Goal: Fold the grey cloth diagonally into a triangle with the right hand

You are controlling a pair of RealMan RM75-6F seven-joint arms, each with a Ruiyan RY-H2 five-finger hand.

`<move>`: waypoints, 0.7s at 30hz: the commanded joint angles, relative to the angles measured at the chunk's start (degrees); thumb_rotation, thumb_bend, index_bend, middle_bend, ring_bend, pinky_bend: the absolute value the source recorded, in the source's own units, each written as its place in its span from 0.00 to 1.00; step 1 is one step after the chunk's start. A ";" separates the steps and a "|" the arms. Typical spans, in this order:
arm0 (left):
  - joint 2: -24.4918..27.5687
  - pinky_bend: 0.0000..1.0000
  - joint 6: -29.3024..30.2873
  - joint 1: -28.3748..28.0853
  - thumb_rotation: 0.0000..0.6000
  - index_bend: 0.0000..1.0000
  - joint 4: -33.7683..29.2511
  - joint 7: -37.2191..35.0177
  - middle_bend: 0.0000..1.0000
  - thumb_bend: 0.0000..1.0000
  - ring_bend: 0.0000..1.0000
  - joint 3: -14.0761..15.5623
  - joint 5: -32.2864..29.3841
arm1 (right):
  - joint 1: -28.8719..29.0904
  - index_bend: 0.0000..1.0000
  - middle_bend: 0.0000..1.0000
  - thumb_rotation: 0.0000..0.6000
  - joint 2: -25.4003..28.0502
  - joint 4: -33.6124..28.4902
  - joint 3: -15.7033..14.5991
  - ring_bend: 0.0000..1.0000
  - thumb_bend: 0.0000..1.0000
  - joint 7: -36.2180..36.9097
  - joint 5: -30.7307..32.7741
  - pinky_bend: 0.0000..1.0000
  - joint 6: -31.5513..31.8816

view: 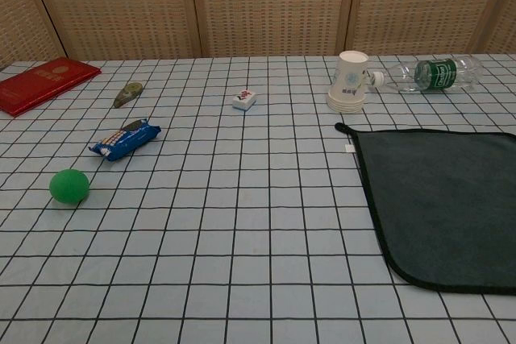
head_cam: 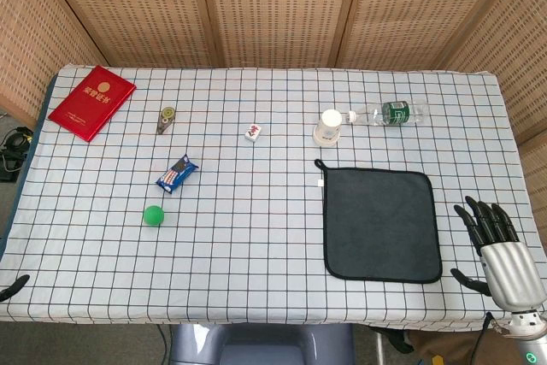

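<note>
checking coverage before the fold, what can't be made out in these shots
- Left hand: head view, only a dark tip at the left edge; state unknown.
- Right hand: absent from chest view.
- Grey cloth: chest view's right edge cuts it.
- Bottle label: too small.

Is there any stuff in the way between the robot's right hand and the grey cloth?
No. The right hand is open beside the grey cloth, with only bare checked tablecloth between them. The paper cup and bottle sit beyond the cloth's far edge.
</note>
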 commanded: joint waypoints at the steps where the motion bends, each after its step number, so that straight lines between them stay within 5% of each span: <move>1: 0.19 0.00 -0.08 -0.10 1.00 0.00 -0.16 -0.15 0.00 0.00 0.00 0.05 0.30 | 1.32 0.00 0.00 1.00 1.45 0.05 -1.83 0.00 0.00 1.32 -0.27 0.00 -4.47; 13: 0.36 0.00 -0.92 -0.51 1.00 0.00 -0.48 -0.72 0.00 0.00 0.00 -0.39 -0.56 | 6.36 0.25 0.00 1.00 -5.61 10.67 -5.12 0.00 0.01 6.45 -5.06 0.00 -13.62; 21: 0.29 0.00 -2.06 -0.78 1.00 0.00 -0.35 -0.89 0.00 0.00 0.00 -0.57 -1.82 | 9.23 0.36 0.00 1.00 -12.65 18.68 -6.55 0.00 0.19 10.40 -7.83 0.00 -16.32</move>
